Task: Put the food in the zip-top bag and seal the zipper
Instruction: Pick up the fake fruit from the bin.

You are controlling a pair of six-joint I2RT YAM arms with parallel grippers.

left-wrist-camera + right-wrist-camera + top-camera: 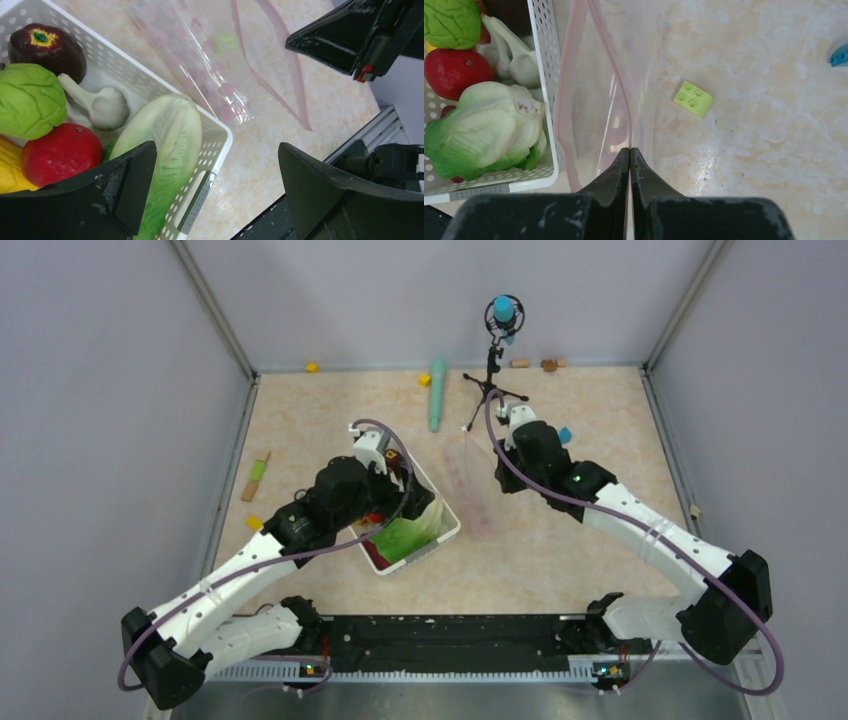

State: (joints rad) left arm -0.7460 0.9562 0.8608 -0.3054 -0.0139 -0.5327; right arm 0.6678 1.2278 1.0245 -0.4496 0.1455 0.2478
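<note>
- The leafy cabbage [165, 135], red apple [60, 152], whitish garlic [100, 105] and dark maroon root [45, 45] are all sitting in the white basket [220, 137]. Nothing is lying in the zip-top bag [472, 485] yet.
- In the top view the bag is lying right alongside the basket, at its 3 o'clock, with its long axis running roughly 12 to 6. It is looking clear and limp, and the two lips of the pink zipper [566, 75] are parting into a narrow slot.
- Your right gripper [630, 150] is pinching one lip at the bag's 3 o'clock side, fingers pressed together on the plastic.
- Your left gripper [216, 150] is hovering over the basket's bag-side corner, spread wide and holding nothing. That is making it the nearer arm to the food, so you are probably looking at a carry toward 3 o'clock into that slot.
</note>
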